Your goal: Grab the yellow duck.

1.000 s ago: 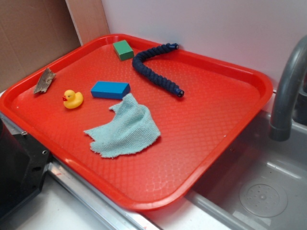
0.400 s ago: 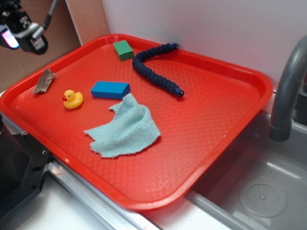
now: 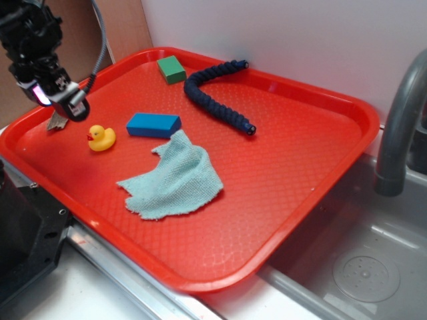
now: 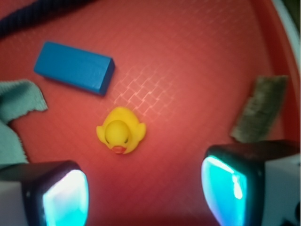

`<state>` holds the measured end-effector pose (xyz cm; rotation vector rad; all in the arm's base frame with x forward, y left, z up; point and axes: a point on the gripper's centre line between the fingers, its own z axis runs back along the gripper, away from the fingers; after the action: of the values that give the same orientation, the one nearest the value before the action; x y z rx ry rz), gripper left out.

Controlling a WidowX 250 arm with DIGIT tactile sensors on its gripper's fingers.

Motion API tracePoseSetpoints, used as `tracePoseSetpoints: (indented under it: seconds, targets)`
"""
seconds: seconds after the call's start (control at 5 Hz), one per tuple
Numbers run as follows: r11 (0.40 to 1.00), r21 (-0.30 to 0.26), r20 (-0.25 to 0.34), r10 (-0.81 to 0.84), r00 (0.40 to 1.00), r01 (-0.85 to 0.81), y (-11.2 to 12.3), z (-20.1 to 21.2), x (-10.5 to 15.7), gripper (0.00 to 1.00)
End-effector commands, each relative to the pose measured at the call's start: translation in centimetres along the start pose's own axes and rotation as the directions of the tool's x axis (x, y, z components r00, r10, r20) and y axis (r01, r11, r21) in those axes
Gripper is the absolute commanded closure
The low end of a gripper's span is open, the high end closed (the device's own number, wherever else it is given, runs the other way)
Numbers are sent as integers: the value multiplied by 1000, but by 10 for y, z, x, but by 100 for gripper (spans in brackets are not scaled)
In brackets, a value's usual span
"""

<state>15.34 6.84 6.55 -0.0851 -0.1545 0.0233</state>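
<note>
The yellow duck sits upright on the left part of the red tray, its red-orange beak pointing left. In the wrist view the yellow duck lies just ahead of the jaws, a little left of centre, beak toward the camera. My gripper hovers above the tray's left side, up and left of the duck. It is open, and nothing sits between its glowing cyan pads. My gripper is apart from the duck.
A blue block lies right of the duck, with a teal cloth below it. A brown bark piece lies by the tray's left rim, a green block and dark blue rope sit farther back. A faucet and sink stand at the right.
The gripper has come into view from the upper left and moved down and right toward the duck. The objects on the tray have not moved.
</note>
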Motion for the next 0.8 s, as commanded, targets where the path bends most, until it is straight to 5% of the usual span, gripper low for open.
tracePoseSetpoints:
  seconds: [0.0, 0.2, 0.4, 0.6]
  targets:
    - [996, 52, -22, -69, 997, 70, -13, -32, 17, 0]
    - [995, 57, -40, -74, 996, 76, -19, -44, 22, 56]
    - [995, 77, -54, -64, 996, 68, -21, -47, 23, 100]
    - [993, 95, -65, -66, 996, 72, -23, -35, 23, 100]
